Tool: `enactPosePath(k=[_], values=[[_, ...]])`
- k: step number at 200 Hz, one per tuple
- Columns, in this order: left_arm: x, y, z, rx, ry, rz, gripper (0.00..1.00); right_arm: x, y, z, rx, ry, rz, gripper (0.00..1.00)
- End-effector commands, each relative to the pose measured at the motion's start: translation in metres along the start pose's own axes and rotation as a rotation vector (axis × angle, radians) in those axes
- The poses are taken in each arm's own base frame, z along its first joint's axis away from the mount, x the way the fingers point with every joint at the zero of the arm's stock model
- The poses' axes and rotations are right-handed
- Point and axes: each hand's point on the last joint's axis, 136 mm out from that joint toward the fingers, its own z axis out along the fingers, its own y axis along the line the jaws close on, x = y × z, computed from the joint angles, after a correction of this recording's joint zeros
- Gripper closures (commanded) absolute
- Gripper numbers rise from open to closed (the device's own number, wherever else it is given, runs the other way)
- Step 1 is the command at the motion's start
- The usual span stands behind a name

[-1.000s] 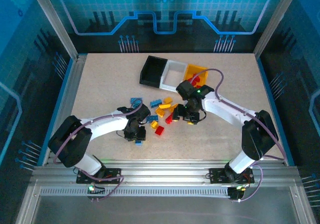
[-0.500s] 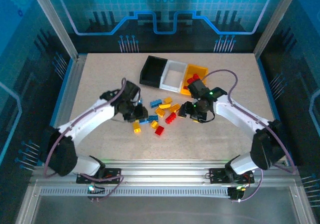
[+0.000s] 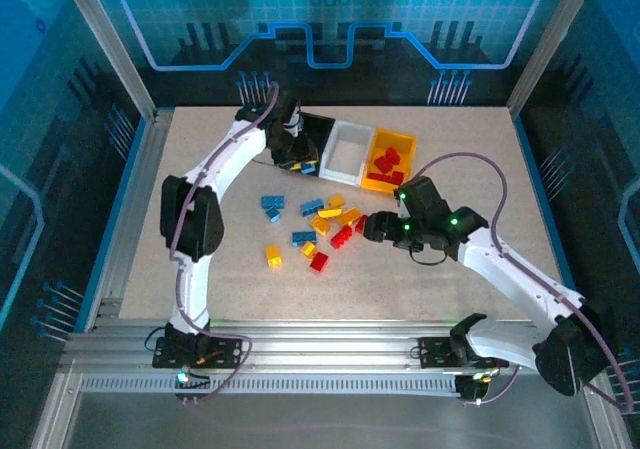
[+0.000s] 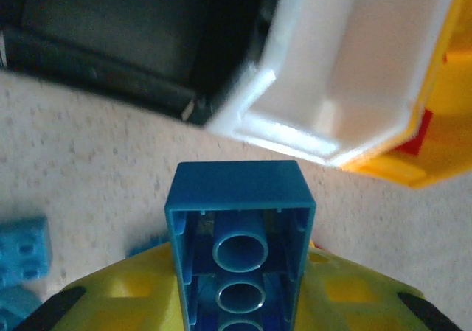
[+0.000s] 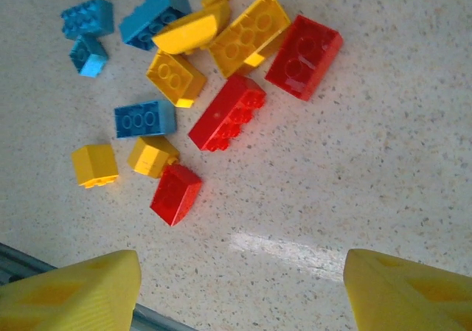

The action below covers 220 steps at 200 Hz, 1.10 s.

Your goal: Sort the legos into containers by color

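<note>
Glossy plastic legos (image 5: 227,113); matt, speckled tbl (image 5: 383,124).

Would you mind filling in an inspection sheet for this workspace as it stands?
Surface: beige speckled table, no spills seen.
Job's things: loose legos in red, blue and yellow heaped mid-table; red legos in the yellow-orange bin; white bin looks empty; black bin contents unclear.
Clutter: nothing seen.
Grippers: left gripper jaws shut on a blue lego by the bins; right gripper jaws open, empty, above the pile.
Cables: purple cables along both arms.
Surroundings: aluminium frame, blue panels.
</note>
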Motion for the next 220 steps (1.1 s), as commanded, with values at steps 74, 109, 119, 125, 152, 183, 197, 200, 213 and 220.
enactPosePath(k=[74,109,119,125,152,183,197,200,213,220], values=[[-0.061,0.008,0.045,0.063,-0.007,-0.164,0.60,0.012,-0.024,-0.001,0.060,0.035,-0.060,0.24],[-0.057,0.008,0.043,0.068,0.006,-0.174,0.51,0.010,-0.027,0.002,0.053,0.052,-0.039,0.24],[-0.056,0.007,0.038,0.069,0.002,-0.167,0.48,0.010,-0.027,0.003,0.050,0.061,-0.036,0.24],[-0.055,0.006,0.035,0.068,0.001,-0.162,0.48,0.010,-0.026,0.004,0.049,0.066,-0.034,0.24],[-0.046,0.005,0.018,0.060,-0.004,-0.127,0.47,0.012,-0.025,0.007,0.044,0.086,-0.026,0.24],[-0.020,0.021,-0.010,-0.019,-0.005,-0.045,0.45,0.019,-0.024,0.014,0.035,0.139,-0.010,0.24],[-0.001,0.038,-0.021,-0.081,0.006,0.004,0.43,0.022,-0.022,0.019,0.027,0.162,-0.001,0.24],[0.003,0.041,-0.022,-0.096,0.010,0.013,0.42,0.023,-0.021,0.019,0.025,0.164,0.000,0.24],[0.021,0.060,-0.027,-0.158,0.035,0.055,0.41,0.026,-0.018,0.023,0.016,0.179,0.003,0.24],[0.031,0.067,-0.027,-0.179,0.056,0.078,0.40,0.027,-0.016,0.025,0.012,0.184,0.000,0.24]])
